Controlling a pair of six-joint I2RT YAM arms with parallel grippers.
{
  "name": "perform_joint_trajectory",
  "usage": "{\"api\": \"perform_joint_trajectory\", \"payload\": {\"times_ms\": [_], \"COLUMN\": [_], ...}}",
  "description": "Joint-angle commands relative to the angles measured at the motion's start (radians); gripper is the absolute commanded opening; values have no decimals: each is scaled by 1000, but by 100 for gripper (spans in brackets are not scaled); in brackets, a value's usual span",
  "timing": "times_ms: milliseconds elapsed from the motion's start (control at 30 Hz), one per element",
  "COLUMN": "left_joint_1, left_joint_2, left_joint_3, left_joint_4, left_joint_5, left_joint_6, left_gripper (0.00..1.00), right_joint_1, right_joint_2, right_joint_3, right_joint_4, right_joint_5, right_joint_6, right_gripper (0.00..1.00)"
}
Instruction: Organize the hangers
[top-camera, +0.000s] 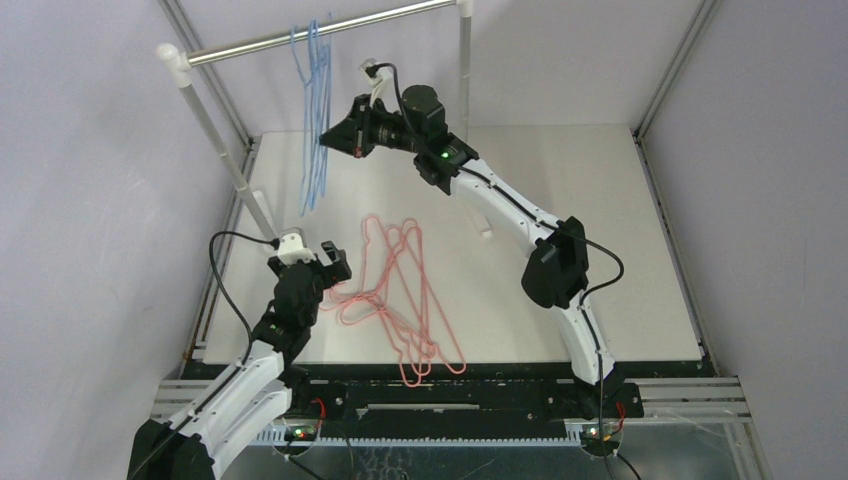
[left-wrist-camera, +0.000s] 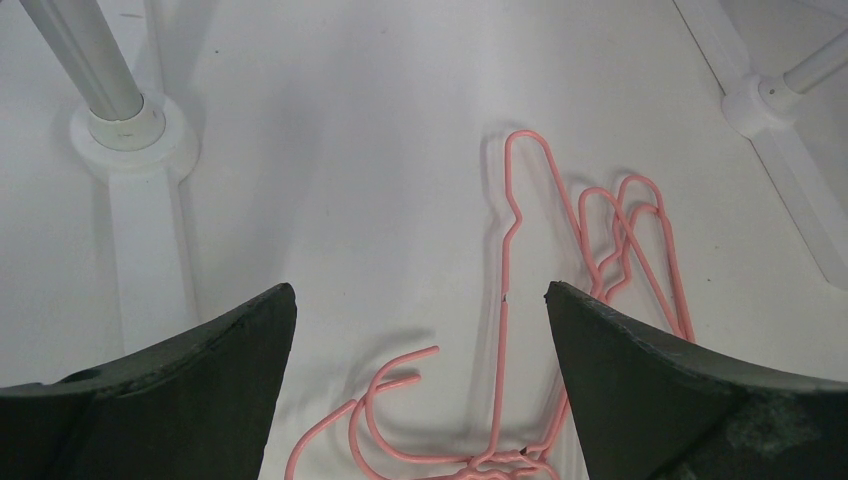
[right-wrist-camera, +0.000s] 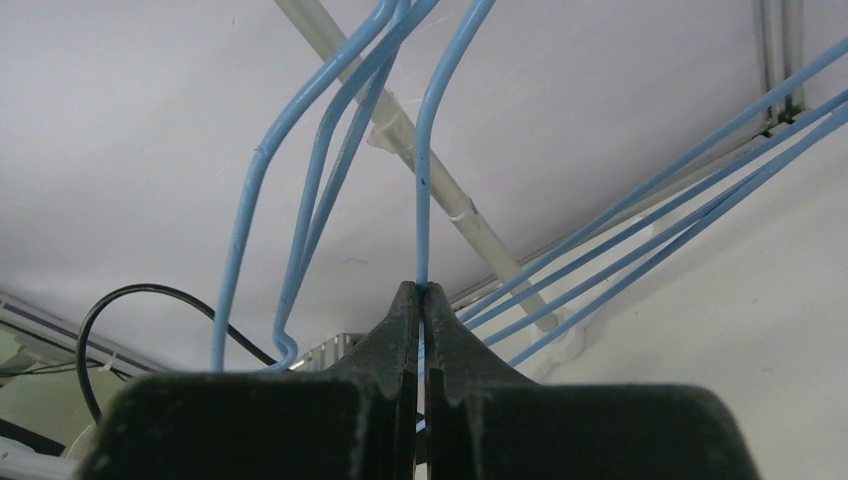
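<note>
Your right gripper (right-wrist-camera: 421, 292) pinches a light blue hanger (right-wrist-camera: 424, 160) at the rail (top-camera: 250, 43); your left gripper (left-wrist-camera: 420, 292) gapes wide over pink hangers (left-wrist-camera: 506, 250).

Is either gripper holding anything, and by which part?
The right gripper is shut on a light blue hanger, pinching a single strand of its wire frame. The left gripper is open, holding nothing.

The left black two-finger gripper (top-camera: 325, 262) sits low on its folded left arm (top-camera: 240, 385), fingers spread wide, angled forward and down. The right black two-finger gripper (right-wrist-camera: 421, 290) is raised on the outstretched right arm (top-camera: 510, 205), jaws pinched on a thin light blue wire hanger (right-wrist-camera: 420, 200).
</note>
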Motion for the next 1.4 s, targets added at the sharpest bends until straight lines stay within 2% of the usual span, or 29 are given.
{"api": "perform_joint_trajectory", "payload": {"times_ms": [0,300,533,633,700,767,800,1100,1233,1367], "left_joint_1": [-4,-4,-3,-3,-4,-3,-4,-4,-3,-6], "left_joint_2": [-18,-12,-13,-13,-15,-17,-18,-7,-12,-31], "left_joint_3": [-7,-6,-6,-6,-6,-8,-8,-23,-29,-27], "left_joint_4": [32,37,36,34,32,31,31,66,80,79], "left_joint_5": [-2,0,-3,-6,-9,-14,-16,14,25,54], "left_joint_6": [-11,-12,-11,-10,-8,-6,-4,-8,-7,-3], "left_gripper": [99,100,100,99,100,100,100,100,99,99], "right_joint_1": [18,62,60,48,42,35,32,-14,-49,-79], "right_joint_2": [20,66,48,10,-21,-52,-65,-205,-308,-387], "right_joint_3": [58,133,105,39,-14,-66,-86,-298,-444,-522], "right_joint_4": [-38,-76,-89,-71,-57,-47,-45,-2,86,101], "right_joint_5": [-42,-118,-137,-116,-95,-76,-71,-33,-48,-51], "right_joint_6": [0,-37,-54,-48,-52,-59,-63,-65,-47,-62], "right_gripper": [0,0,0,16,32,54,59,78,80,81]}}
